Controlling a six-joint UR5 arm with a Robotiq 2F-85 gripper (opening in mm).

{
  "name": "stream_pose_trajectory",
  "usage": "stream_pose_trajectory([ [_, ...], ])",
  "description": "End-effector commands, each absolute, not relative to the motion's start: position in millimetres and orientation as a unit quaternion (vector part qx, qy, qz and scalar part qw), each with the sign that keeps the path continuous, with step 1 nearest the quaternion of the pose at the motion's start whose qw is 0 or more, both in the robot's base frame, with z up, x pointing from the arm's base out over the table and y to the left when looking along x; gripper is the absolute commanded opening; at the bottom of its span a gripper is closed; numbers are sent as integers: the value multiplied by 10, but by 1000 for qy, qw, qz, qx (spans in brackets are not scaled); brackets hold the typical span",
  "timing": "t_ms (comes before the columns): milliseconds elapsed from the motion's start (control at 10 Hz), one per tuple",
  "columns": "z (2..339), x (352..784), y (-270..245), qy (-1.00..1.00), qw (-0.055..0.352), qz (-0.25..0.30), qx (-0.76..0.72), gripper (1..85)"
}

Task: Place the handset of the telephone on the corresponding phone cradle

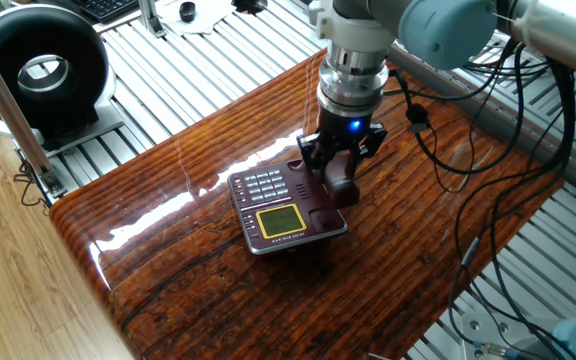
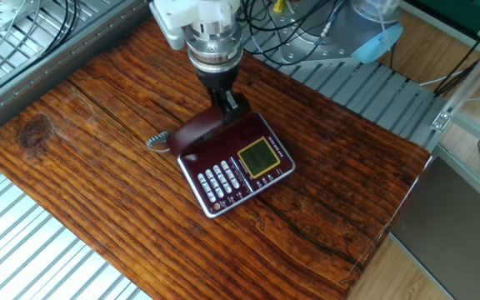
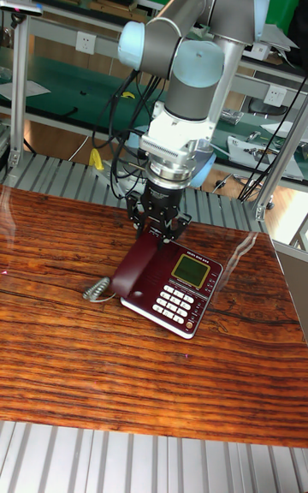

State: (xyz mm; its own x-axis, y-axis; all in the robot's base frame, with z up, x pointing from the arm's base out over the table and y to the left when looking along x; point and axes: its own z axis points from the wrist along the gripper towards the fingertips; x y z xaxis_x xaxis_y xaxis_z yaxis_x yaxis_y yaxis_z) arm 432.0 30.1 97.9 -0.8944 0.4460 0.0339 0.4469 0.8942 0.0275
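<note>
maroon telephone (image 2: 240, 171) sits mid-table on the wood-grain table (image 2: 98, 167), keypad and yellow-green screen (image 2: 257, 156) face up. in the tall fixed view the screen (image 3: 188, 268) is at about 1 o'clock of the base and the grey keypad (image 3: 178, 302) at 5 o'clock. handset (image 2: 200, 133) lies along the cradle side of the base, at roughly 10 o'clock from the screen in the other fixed view; in the tall fixed view the handset (image 3: 137, 269) runs along the 9 o'clock edge of the phone. it looks slightly tilted, far end up under the gripper, near end low over the phone cradle (image 2: 192, 154); cannot tell if it is fully seated. grey coiled cord (image 2: 158, 143) sticks out at the handset's free end, onto the table at 9 o'clock of the phone; same cord (image 3: 97, 291) seen in the tall fixed view.

gripper (image 2: 227, 102) comes straight down from the ur5 arm (image 3: 205, 39), fingers clamped on the handset's upper end. in one fixed view the gripper (image 1: 336, 168) has a blue light on its wrist and the handset end (image 1: 338, 180) sits between the fingers, at 1 o'clock of the telephone (image 1: 283, 215). black cables (image 1: 468, 150) trail off the arm toward 3 o'clock. black round device (image 1: 38, 65) off the table at 10 o'clock.
</note>
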Motion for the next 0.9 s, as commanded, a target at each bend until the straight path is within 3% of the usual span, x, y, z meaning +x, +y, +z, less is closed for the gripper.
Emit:
stream_pose_trajectory([
  [0,932,4415,594,-966,7,-33,-257,247],
  [800,852,4355,660,-963,12,-26,-267,240],
])
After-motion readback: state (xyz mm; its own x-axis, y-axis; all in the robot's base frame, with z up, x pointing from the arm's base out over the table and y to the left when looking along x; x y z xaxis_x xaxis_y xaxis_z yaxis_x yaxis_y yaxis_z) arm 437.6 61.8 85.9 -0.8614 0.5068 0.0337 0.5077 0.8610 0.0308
